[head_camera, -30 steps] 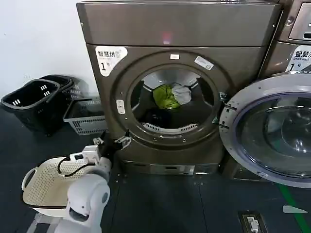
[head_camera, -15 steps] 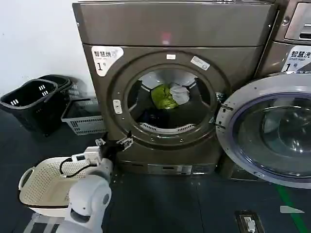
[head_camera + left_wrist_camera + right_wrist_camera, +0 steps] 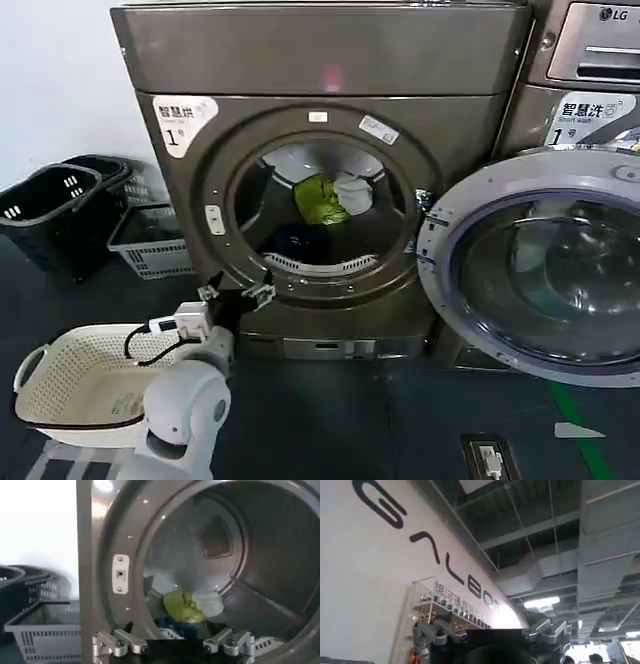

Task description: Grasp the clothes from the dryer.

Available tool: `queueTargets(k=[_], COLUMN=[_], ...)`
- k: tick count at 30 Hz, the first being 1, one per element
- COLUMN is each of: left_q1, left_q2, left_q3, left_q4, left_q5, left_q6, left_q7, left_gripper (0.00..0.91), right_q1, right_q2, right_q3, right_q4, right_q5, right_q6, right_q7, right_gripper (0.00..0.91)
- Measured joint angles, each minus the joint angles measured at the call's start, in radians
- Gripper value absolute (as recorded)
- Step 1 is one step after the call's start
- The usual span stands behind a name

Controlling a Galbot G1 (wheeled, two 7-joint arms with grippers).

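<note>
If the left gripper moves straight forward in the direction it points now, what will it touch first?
The left gripper, open, points into the dryer through the porthole. The way looks free past the rim; it would probably first meet the dark clothes on the drum floor, just before the yellow-green garment. Depth is uncertain.

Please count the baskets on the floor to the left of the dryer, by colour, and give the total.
Black baskets: 2
Grey crate basket: 1
Cream-white basket: 1
Total: 4
</note>
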Motion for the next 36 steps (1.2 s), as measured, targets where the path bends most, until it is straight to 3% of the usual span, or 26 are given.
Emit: queueTargets(k=[12, 36], left_q1=[-0.002, -0.005], left_q2=[-0.007, -0.011], left_q3=[0.003, 0.010], left_q4=[0.002, 0.004], left_q5=[0.002, 0.003], left_q6=[0.000, 0.000], left_q7=[0.001, 0.001], left_gripper=[0.907, 0.907], right_q1=[-0.002, -0.027], right_q2=[-0.002, -0.011], right_q3=[0.012, 0.037], right_q4=[-0.013, -0.066], right_q5=[0.000, -0.041], right_q6=[0.003, 0.060], right_q7=[0.006, 0.088], right_gripper=[0.907, 0.907])
